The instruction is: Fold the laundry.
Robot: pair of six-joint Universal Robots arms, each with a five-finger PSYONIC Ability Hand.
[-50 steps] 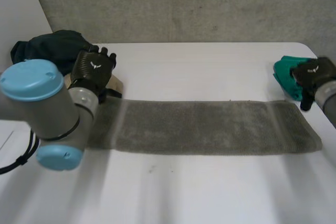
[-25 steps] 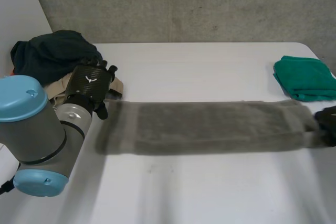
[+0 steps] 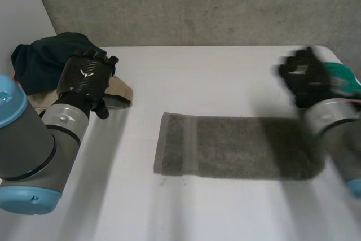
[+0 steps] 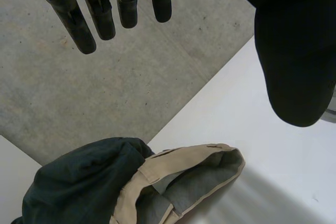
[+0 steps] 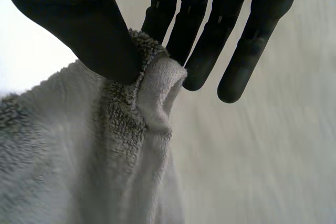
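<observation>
A grey towel (image 3: 225,148) lies lengthwise across the middle of the white table (image 3: 214,77). My right hand (image 3: 307,80) is above the towel's right end. In the right wrist view this hand (image 5: 79,19) is shut on the towel's end (image 5: 152,82), pinching the hem between thumb and fingers, and the cloth (image 5: 79,171) hangs below it. My left hand (image 3: 87,77) hovers off the towel's left end, over the clothes pile. Its fingers (image 4: 100,9) are straight and its thumb (image 4: 294,51) is apart from them, with nothing held.
A dark green garment (image 3: 53,55) and a beige garment (image 3: 115,91) are piled at the table's back left, under my left hand; both show below its fingertips (image 4: 79,182) (image 4: 184,177). A folded green cloth (image 3: 345,74) lies at the right edge behind my right hand.
My right hand dropped to the towel's right end, shut on it and rose with it. The towel's left edge slid right. My left hand drew back toward the clothes pile.
</observation>
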